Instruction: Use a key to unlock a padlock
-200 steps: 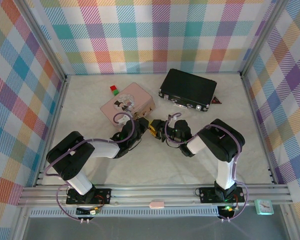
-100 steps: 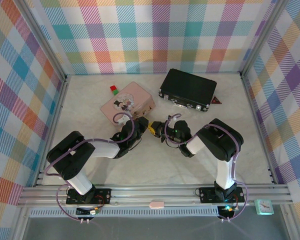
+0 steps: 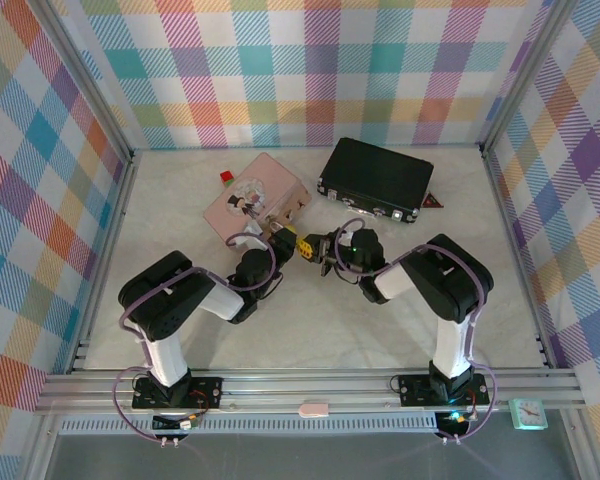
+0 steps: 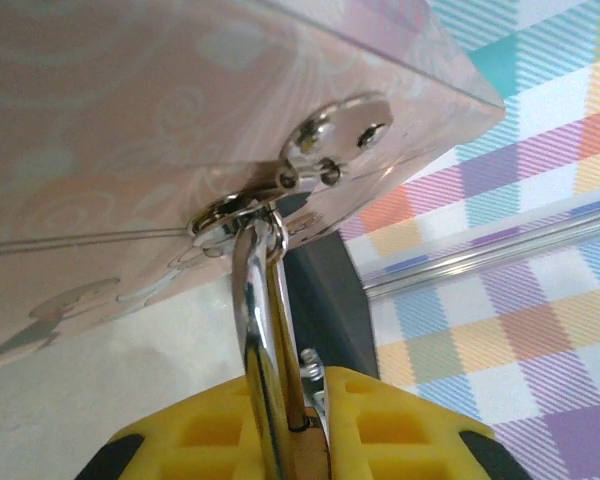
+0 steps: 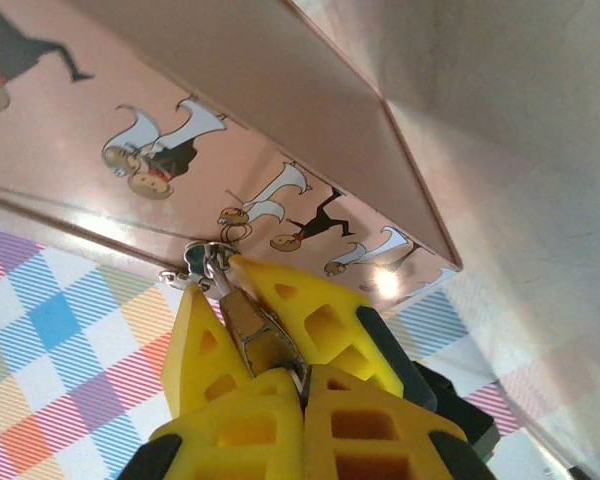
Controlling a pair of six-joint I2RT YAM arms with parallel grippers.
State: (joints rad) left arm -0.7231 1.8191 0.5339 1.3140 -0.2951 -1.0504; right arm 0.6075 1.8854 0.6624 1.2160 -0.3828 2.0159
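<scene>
My left gripper point(image 4: 286, 442) clamps the padlock point(image 5: 252, 336), right gripper point(image 5: 302, 382) pinched shut; a skewed twist may drag the pink box point(image 5: 230, 110).

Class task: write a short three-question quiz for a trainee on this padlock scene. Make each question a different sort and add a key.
1. True or false: the shackle of the padlock passes through the hasp on the pink box.
2. In the top view, what lies to the right of the pink box? A) a black case B) a blue bowl C) a white plate
3. Fill in: the left gripper has fingers coloured ____.

Key: 1 true; 2 A; 3 yellow.
</scene>
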